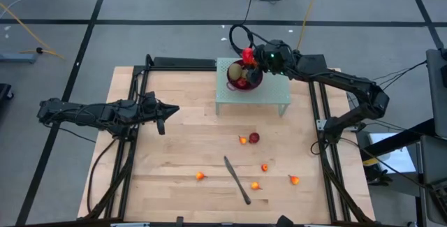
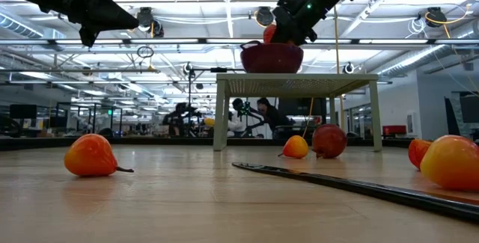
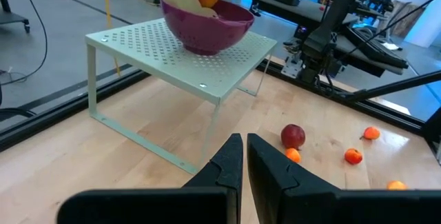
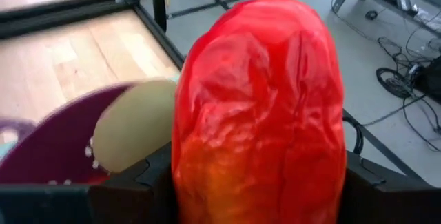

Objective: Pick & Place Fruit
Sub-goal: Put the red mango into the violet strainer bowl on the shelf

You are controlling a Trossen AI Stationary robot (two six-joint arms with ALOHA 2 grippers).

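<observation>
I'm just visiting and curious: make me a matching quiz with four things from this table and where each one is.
Things:
1. large red bell pepper
2. purple bowl
3. long dark-handled knife
4. dark red round fruit

Places:
A. flat on the wooden tabletop, among small orange fruits
B. on the pale green perforated stand
C. between the right gripper's fingers, above the bowl
D. on the tabletop, in front of the stand

Pairs: 1-C, 2-B, 3-A, 4-D

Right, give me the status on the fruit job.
Done: a kiwi and dark red fruit lie in the purple bowl. In hand: the right gripper holds the bell pepper over it. Left: a dark red fruit and five orange ones on the table. The left gripper waits, shut.
</observation>
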